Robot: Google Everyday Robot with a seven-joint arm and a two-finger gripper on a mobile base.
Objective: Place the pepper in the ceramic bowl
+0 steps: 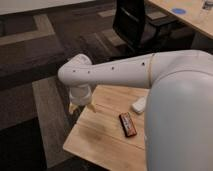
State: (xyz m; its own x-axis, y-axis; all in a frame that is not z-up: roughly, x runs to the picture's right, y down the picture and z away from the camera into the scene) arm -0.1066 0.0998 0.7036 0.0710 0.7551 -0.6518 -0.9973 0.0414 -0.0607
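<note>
White two-finger gripper [82, 107] hangs over the far-left corner of the light wooden table [105, 142], jaws apart, nothing held. Orange-red pepper and dark-blue ceramic bowl not in view, maybe behind the white arm [115, 70]. Find the pepper first, straddle its narrow width, and skip the black-and-red rectangular bar [128, 124].

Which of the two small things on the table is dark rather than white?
The flat bar, black with red, not the white thing beside it. The tool hangs at the table's edge, away from both.
</note>
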